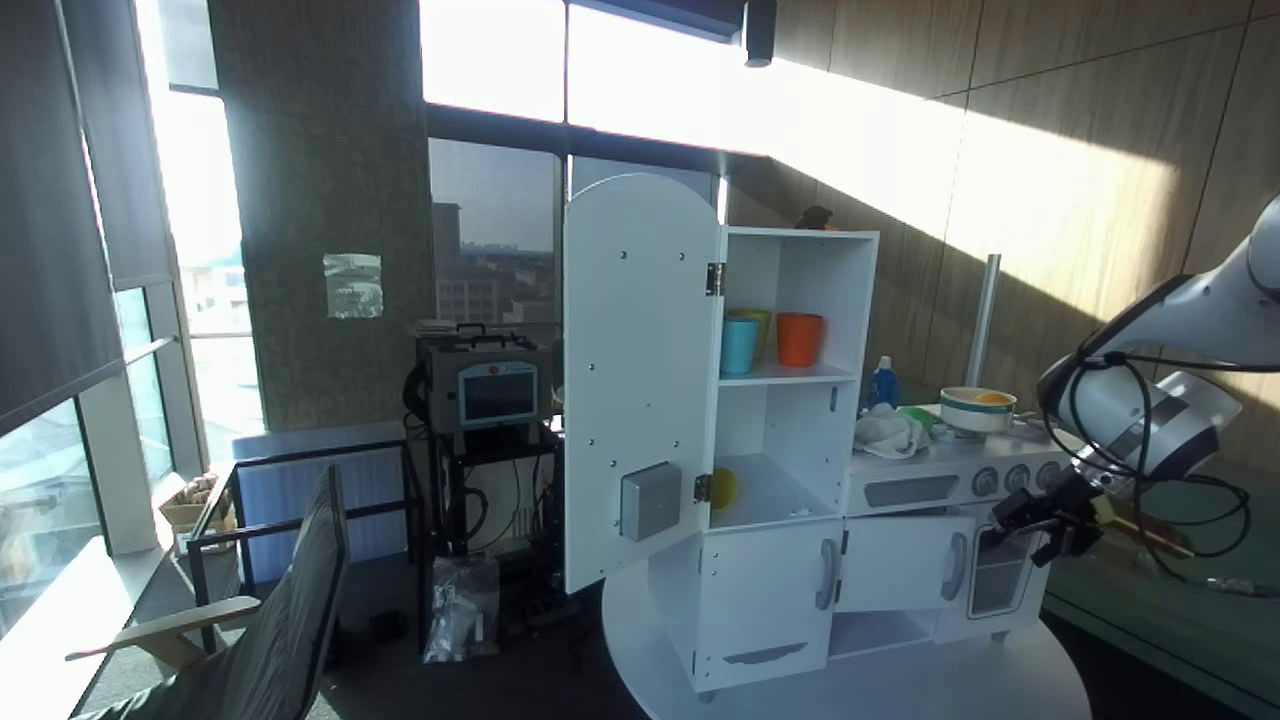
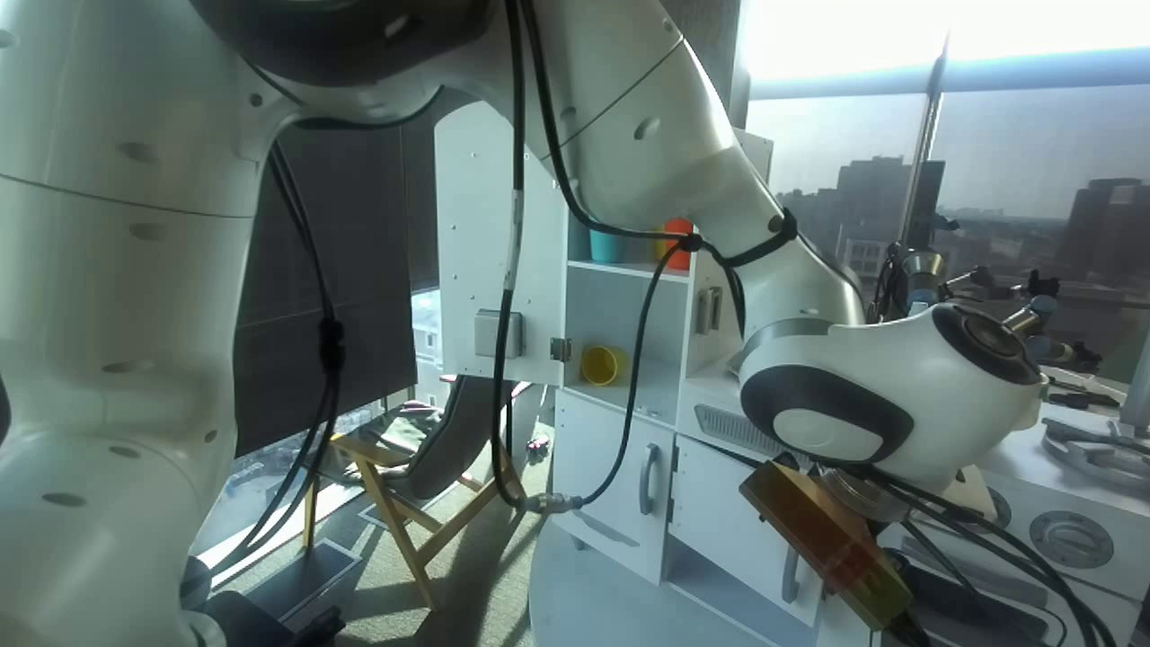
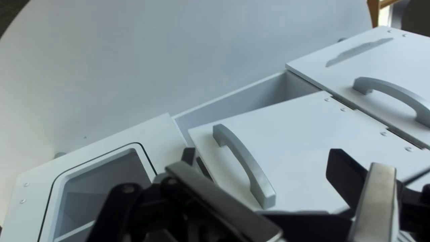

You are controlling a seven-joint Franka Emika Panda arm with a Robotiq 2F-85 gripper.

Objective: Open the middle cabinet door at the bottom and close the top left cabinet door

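Two jaws stand spread wide in the wrist view, the grey bow handle (image 3: 247, 161) lying between them there; whether either touches the door cannot be told. That handle belongs to the middle cabinet door at the bottom (image 3: 309, 141), which stands slightly ajar, its handle edge out from the frame, a strip of white cubby (image 3: 252, 99) showing below it. Just beside that edge is the windowed oven door (image 3: 56, 201), and along the hinge side comes the lower left door (image 3: 396, 60) with its own curved handle (image 3: 398, 92). On the stovetop (image 1: 950, 455) above, in an exterior view, sit a white pot (image 1: 978, 417) with a green band and something orange (image 1: 993, 398) inside, a crumpled white cloth (image 1: 892, 435) and a blue bottle (image 1: 884, 386). The play kitchen (image 1: 800, 430) rests on a round white surface (image 1: 880, 690). The top left cabinet door (image 1: 640, 340), tall and round-topped, is swung wide open in both exterior views, a grey square fitting (image 1: 650, 500) low on its face. An orange cup (image 1: 800, 340), a blue cup (image 1: 739, 347) and a partly hidden yellow cup (image 1: 765, 330) share the upper shelf (image 1: 835, 372); another yellow cup (image 2: 600, 365) lies tipped in the compartment (image 1: 785, 490) beneath. Farther off are a grey-cased monitor (image 1: 498, 395) and a window (image 1: 500, 185), with city buildings (image 2: 880, 189) outside.
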